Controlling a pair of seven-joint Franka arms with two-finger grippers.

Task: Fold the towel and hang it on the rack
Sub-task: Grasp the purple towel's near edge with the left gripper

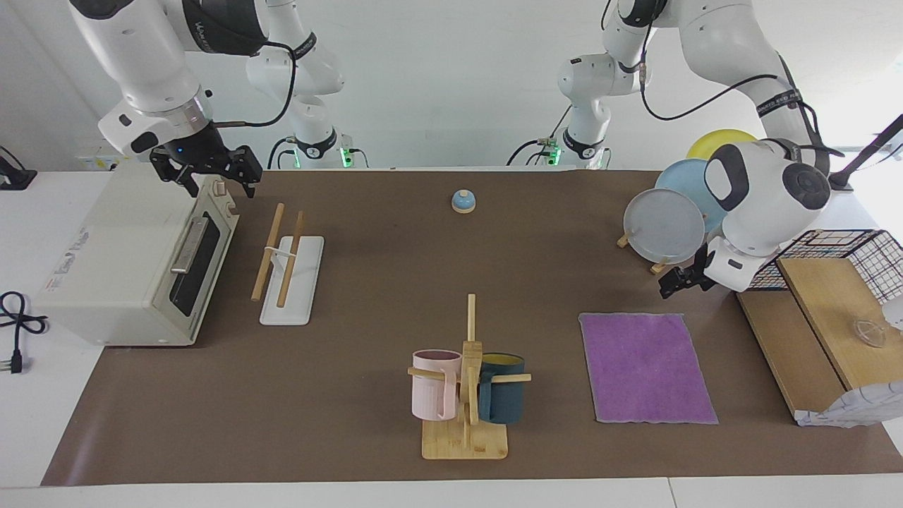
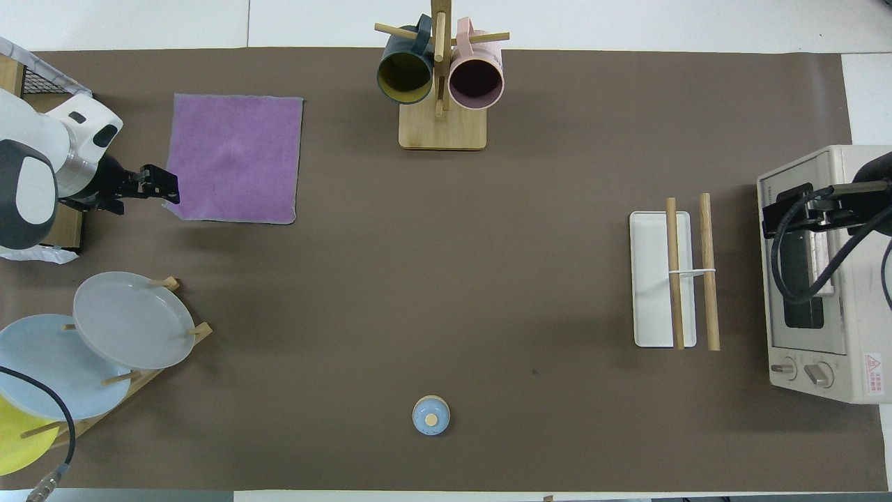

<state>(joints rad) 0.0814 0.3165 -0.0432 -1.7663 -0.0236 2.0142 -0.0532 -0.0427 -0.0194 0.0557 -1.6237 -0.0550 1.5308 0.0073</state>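
Observation:
The purple towel [image 1: 645, 367] lies flat and unfolded on the brown mat toward the left arm's end of the table, and also shows in the overhead view [image 2: 235, 157]. My left gripper [image 1: 679, 280] hangs low by the towel's corner nearest the robots, apart from the cloth, as the overhead view [image 2: 159, 185] also shows. The rack [image 1: 289, 271], two wooden rods on a white base, stands toward the right arm's end [image 2: 660, 279]. My right gripper [image 1: 208, 182] is open and empty over the toaster oven's top edge [image 2: 775, 216].
A white toaster oven [image 1: 127, 261] stands beside the rack. A bamboo mug stand [image 1: 465, 441] with pink and dark blue mugs is farther from the robots than the small blue bell [image 1: 463, 202]. A plate stand [image 1: 663, 226] and a wire basket [image 1: 857, 250] flank the left arm.

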